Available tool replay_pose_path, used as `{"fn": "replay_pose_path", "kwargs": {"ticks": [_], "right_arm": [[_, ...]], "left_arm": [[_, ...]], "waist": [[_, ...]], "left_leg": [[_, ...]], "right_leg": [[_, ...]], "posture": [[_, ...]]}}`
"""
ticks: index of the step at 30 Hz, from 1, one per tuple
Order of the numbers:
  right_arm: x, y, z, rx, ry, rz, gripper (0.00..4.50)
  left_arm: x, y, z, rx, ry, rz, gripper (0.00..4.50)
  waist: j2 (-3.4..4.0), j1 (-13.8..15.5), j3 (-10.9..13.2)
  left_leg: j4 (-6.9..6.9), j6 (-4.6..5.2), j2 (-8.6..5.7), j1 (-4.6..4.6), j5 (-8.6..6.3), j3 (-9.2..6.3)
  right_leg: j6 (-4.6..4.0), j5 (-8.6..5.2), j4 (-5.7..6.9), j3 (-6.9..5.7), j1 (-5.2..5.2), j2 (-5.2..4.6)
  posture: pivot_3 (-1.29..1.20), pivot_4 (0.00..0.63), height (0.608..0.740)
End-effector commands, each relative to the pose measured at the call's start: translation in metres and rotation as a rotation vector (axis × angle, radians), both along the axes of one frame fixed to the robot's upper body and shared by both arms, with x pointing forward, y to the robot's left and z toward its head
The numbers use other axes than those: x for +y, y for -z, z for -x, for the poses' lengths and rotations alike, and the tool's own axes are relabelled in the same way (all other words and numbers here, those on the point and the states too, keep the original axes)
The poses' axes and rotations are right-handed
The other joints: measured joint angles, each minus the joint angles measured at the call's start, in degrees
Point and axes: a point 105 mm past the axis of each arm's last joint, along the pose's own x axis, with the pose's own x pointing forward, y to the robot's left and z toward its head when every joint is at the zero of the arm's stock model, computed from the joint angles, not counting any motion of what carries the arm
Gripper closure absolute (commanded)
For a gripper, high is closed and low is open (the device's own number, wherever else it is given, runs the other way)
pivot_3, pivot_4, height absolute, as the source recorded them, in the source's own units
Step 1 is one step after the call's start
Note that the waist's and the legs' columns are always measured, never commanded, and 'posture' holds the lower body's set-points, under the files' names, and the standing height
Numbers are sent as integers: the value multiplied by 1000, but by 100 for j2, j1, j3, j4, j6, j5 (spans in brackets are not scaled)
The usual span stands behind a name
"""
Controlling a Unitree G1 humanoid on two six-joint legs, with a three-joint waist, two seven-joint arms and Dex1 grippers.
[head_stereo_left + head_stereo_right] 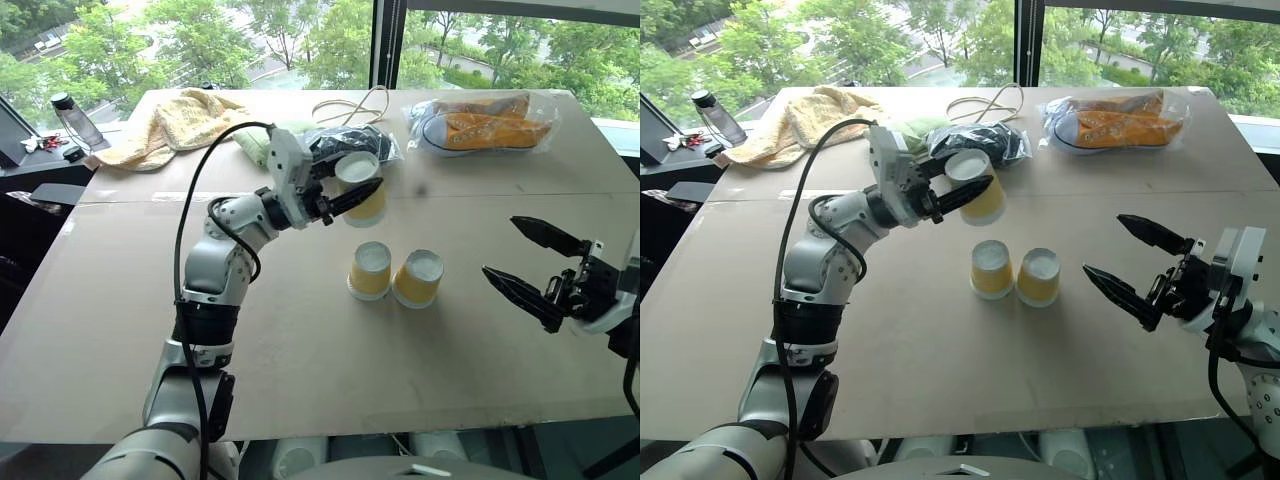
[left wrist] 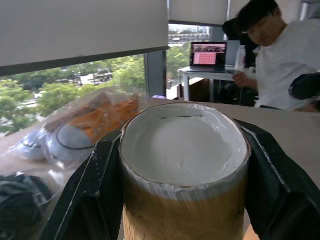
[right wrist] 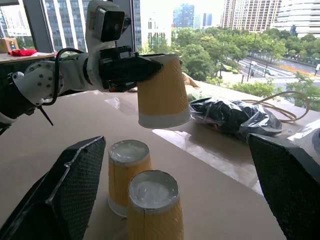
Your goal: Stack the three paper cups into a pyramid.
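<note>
**Third cup held aloft over the pair**

The left gripper [image 1: 362, 192] clamps one paper cup [image 1: 360, 187], base-up, in the air behind two upside-down cups [image 1: 395, 273] standing side by side on the table [image 1: 300, 330]. The right gripper [image 1: 530, 262] waits beside them, jaws spread and empty. The left wrist view adds a seated person [image 2: 280, 60] at a laptop [image 2: 207, 54].

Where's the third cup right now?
In the left pincer, the third cup is off the table, upside down, behind the two standing cups.
</note>
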Motion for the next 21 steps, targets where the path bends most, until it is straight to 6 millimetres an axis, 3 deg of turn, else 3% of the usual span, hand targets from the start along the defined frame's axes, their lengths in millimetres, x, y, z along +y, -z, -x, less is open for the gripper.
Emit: {"fn": "replay_pose_path", "kwargs": {"ticks": [1,21], "right_arm": [[2,-12,8,-78,17,9,0],[5,-9,10,-74,45,0,0]], "left_arm": [[-16,-9,24,-35,165,-82,2053],[-25,24,25,-22,269,-216,2053]], "waist": [[1,-14,0],[5,18,0]], "left_leg": [[-1,1,-1,2,0,0],[-1,1,3,2,-1,-1]], "right_leg": [[0,0,2,2,0,4],[-1,-1,-1,7,-1,18]], "posture": [[0,150,740],[0,150,740]]}}
